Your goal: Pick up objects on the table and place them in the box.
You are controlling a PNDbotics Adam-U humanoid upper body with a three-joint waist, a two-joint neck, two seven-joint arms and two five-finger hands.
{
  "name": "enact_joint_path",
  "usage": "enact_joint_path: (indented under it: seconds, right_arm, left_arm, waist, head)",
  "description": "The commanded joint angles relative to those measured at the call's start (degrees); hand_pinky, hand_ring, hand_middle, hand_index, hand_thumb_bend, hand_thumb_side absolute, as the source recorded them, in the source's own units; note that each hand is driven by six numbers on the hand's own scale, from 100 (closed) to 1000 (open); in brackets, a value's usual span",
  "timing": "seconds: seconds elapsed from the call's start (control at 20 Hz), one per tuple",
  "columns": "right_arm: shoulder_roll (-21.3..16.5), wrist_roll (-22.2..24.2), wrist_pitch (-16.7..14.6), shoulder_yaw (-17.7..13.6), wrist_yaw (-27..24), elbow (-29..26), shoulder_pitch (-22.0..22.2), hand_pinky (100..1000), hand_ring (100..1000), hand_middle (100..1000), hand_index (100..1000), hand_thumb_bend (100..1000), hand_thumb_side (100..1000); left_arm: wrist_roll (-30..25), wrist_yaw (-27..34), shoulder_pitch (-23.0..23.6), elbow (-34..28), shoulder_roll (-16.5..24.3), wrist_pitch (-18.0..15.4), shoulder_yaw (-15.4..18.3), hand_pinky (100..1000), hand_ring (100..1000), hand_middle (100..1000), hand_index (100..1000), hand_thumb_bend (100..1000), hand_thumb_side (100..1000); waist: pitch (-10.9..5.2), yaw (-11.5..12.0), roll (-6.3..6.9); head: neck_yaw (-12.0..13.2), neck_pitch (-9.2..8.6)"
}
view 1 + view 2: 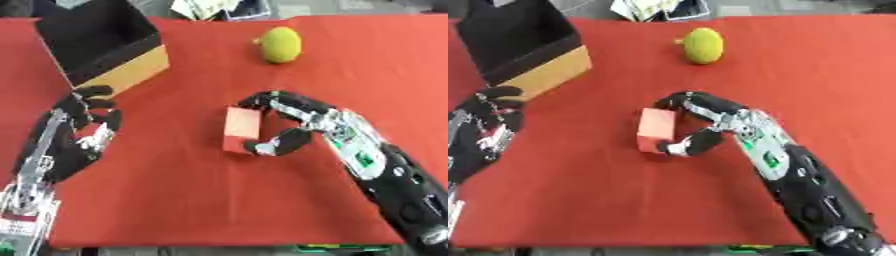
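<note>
A red block (pixel 241 128) stands on the red tablecloth (pixel 219 200) near the middle. My right hand (pixel 302 122) reaches in from the lower right; its fingers curl behind the block's far side and its thumb (pixel 278 145) presses the near side. A yellow-green lemon (pixel 281 44) lies at the far centre. The box (pixel 105 47), black inside with tan outer walls, stands open at the far left. My left hand (pixel 83 130) rests at the left just in front of the box, fingers bent, holding nothing.
Papers and clutter (pixel 210 7) lie beyond the table's far edge. The cloth's front edge (pixel 219 244) runs along the bottom of the views.
</note>
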Motion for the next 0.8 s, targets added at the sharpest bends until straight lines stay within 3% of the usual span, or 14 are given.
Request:
enact_joint_path:
  seconds: [0.05, 0.2, 0.45, 0.7, 0.8]
  right_arm:
    - [0.0, -0.75, -0.08, -0.42, 1.2, 0.71, -1.06, 740, 816, 818, 925, 403, 523]
    - [0.23, -1.3, -0.31, -0.35, 1.56, 1.25, -1.16, 734, 807, 791, 891, 399, 515]
    - [0.24, -3.08, -0.9, -0.25, 1.57, 0.99, -1.34, 715, 766, 674, 710, 339, 430]
    - [-0.37, -5.93, -1.32, -0.28, 0.9, -0.73, -2.09, 703, 746, 644, 577, 247, 319]
    - [-0.9, -7.01, -1.22, -0.37, 0.31, -1.81, -2.9, 703, 744, 643, 567, 233, 298]
  left_arm:
    - [-0.2, 0.4, -0.56, -0.83, 0.4, -0.08, -0.04, 613, 750, 763, 816, 351, 499]
    - [-0.21, 0.39, -0.58, -0.83, 0.42, -0.09, -0.03, 613, 750, 763, 816, 352, 499]
    - [-0.23, 0.42, -0.62, -0.85, 0.44, -0.09, -0.05, 613, 750, 763, 817, 352, 499]
    - [-0.21, 0.43, -0.59, -0.88, 0.49, -0.11, -0.02, 613, 750, 763, 816, 352, 499]
    - [-0.19, 0.44, -0.54, -0.88, 0.51, -0.11, 0.01, 613, 750, 763, 816, 351, 498]
  waist:
    - [-0.95, 0.05, 0.01]
    - [-0.99, 0.11, -0.01]
    - [-1.06, 0.13, -0.05]
    - [-1.16, 0.07, -0.11]
    - [-1.25, 0.05, -0.14]
  head:
    - [-0.14, 0.28]
    - [-0.18, 0.28]
    - [-0.14, 0.28]
    - [-0.01, 0.28]
    - [0.06, 0.28]
